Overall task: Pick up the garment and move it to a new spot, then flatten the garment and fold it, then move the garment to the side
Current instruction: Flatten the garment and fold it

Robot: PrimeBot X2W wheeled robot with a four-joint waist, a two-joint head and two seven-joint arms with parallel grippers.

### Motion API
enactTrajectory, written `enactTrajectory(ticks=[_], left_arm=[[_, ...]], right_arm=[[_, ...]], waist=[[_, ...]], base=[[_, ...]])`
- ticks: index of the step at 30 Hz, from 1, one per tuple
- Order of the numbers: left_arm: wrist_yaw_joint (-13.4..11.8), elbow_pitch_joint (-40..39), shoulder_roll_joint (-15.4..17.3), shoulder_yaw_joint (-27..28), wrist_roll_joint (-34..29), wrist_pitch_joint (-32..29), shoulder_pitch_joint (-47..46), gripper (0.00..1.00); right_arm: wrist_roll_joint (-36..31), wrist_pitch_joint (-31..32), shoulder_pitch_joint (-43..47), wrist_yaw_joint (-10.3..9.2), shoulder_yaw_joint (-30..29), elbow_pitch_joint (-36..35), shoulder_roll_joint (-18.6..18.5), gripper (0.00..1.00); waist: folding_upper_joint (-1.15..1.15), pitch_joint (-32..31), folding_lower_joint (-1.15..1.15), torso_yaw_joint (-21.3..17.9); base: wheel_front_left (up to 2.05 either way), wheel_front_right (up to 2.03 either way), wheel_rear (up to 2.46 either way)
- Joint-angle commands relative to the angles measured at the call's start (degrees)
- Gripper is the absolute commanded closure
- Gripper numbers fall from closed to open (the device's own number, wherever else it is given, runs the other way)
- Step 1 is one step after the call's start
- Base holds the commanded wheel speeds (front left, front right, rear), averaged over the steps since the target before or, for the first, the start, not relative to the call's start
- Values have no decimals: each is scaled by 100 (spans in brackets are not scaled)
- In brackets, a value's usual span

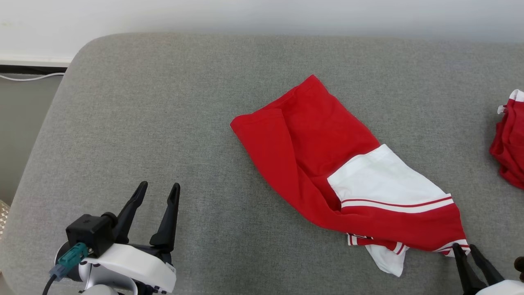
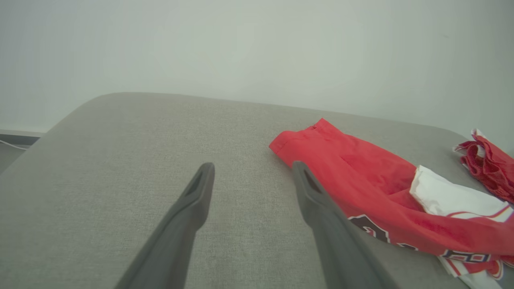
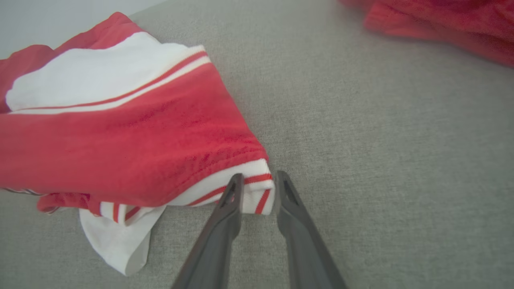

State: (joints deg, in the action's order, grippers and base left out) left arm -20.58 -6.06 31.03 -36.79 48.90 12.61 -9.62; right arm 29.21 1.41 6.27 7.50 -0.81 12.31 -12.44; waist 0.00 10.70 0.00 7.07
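Our right gripper [image 3: 259,178] straddles the red-and-white garment's [image 1: 319,135] striped hem [image 3: 257,167] with jaws narrowly parted, likely placing it, while our left gripper [image 1: 157,188] waits, jaws wide open.

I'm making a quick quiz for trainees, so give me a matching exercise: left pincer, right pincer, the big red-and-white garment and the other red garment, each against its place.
1 left pincer
2 right pincer
3 red-and-white garment
4 second red garment

A bunched at the head view's right edge
B tips at a striped hem corner
C open over bare grey cushion
D lying mid-cushion

Pairs: 1-C, 2-B, 3-D, 4-A
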Motion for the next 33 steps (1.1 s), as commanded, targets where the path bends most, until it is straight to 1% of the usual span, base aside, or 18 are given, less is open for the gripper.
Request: enactTrajectory(ticks=[1, 4, 8, 12, 15, 23, 28, 33], left_arm=[[-72, -111, 212, 290, -37, 35, -146, 0], [-142, -140, 274, 322, -80, 46, -104, 0], [-242, -184, 349, 350, -137, 48, -52, 0], [-367, -244, 435, 363, -211, 43, 22, 0], [-453, -284, 490, 340, -272, 20, 75, 0], [-727, -407, 587, 253, -397, -97, 251, 0], [-866, -515, 647, 241, -405, -169, 374, 0], [-945, -610, 688, 225, -433, -221, 400, 0]], right_arm=[[115, -266, -48, -1, 117, -102, -152, 0], [212, -607, -30, -1, 107, -155, -178, 0], [78, -957, 10, -1, 29, -298, -236, 0], [-301, -1197, 5, -1, -73, -545, -233, 0], [-697, -1290, -50, -1, -197, -763, -74, 0], [-1686, -1324, 1, -1, -437, -1393, 527, 0], [-1902, -1130, 189, -1, -337, -1593, 692, 0], [-1927, -1065, 272, -1, -312, -1657, 775, 0]], waist=[[0, -41, 0, -20], [0, -114, 0, -47], [0, -217, 0, -77], [0, -388, 0, -104], [0, -550, 0, -119], [0, -965, 0, -115], [0, -1103, 0, -115], [0, -1100, 0, -128]], base=[[0, 0, 0], [0, 0, 0], [0, 0, 0], [0, 0, 0], [0, 0, 0], [0, 0, 0], [0, 0, 0], [0, 0, 0]])
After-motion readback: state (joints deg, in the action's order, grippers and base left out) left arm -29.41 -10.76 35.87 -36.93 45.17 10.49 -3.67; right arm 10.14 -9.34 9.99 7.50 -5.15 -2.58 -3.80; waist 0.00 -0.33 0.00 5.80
